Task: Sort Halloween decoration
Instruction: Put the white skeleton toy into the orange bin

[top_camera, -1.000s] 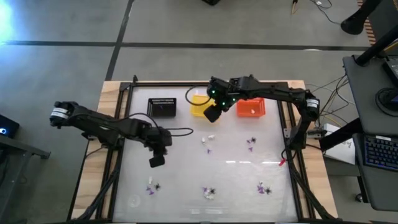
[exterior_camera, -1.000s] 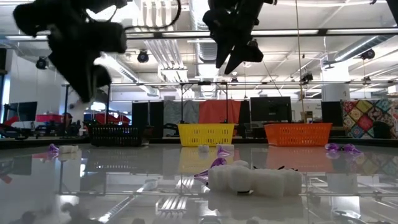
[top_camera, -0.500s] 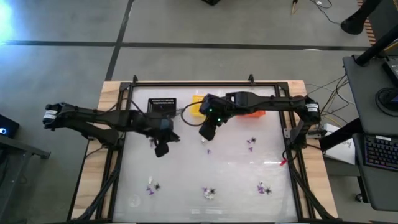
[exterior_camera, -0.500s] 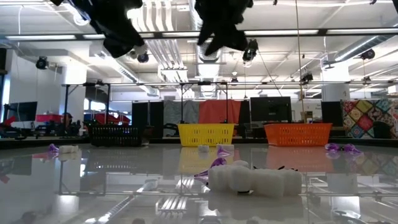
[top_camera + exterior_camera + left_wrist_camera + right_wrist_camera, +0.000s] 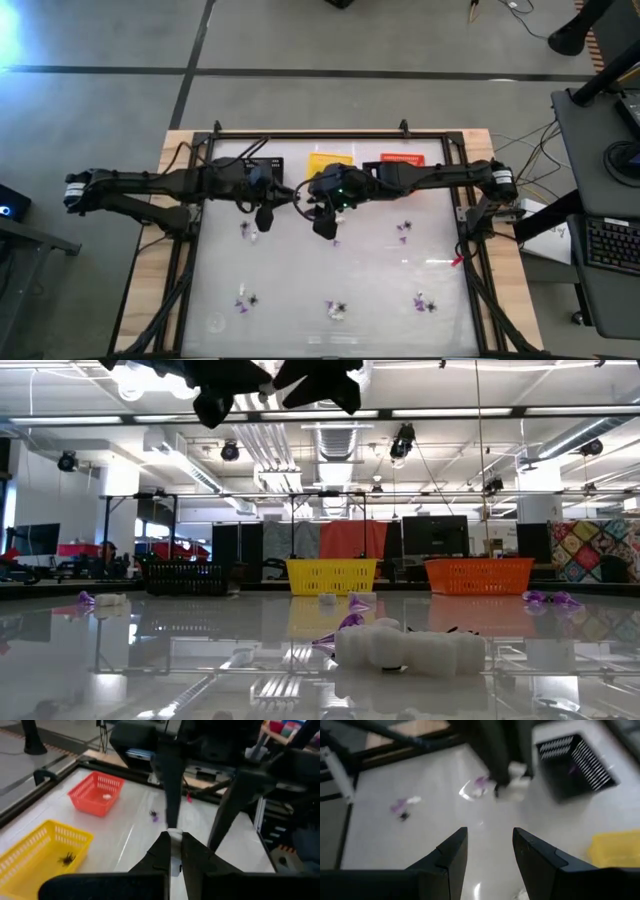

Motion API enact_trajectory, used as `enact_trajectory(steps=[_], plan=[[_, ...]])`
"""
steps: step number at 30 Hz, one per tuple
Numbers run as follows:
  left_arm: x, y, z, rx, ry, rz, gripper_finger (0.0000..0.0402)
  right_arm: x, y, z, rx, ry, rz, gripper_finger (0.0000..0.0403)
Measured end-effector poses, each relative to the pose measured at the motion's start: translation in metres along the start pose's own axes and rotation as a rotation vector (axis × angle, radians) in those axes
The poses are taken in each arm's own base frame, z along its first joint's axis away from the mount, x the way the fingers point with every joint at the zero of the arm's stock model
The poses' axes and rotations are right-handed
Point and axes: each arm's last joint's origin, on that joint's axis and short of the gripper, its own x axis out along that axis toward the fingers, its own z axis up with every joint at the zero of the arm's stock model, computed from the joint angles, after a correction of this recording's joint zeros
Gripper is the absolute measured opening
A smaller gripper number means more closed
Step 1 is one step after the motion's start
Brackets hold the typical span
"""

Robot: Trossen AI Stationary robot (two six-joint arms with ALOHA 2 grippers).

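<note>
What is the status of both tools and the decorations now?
Left tool shut, holding a white trinket. Right tool open, empty. Trinkets scattered. Both tools very near each other.

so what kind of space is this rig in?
Likely an open lab or workshop: bare ceiling ducts and strip lights, monitors on desks behind the table, and a workstation with a keyboard beside the rig.

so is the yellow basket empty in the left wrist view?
No, a small black spider-like trinket lies on the floor of the yellow basket.
</note>
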Motion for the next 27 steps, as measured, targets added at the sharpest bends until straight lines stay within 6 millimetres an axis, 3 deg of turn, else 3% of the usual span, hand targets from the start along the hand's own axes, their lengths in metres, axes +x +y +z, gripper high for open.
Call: enact_trajectory(steps=[20,27], plan=[[0.004,-0.001,0.006,0.014,-0.070,-0.033,0.0001,-0.001,0.001,0.012,-0.038,-0.131,-0.015,0.0150],[0.004,-0.002,0.007,0.014,-0.077,-0.036,0.0001,-0.001,0.001,0.012,-0.033,-0.131,-0.016,0.0125]])
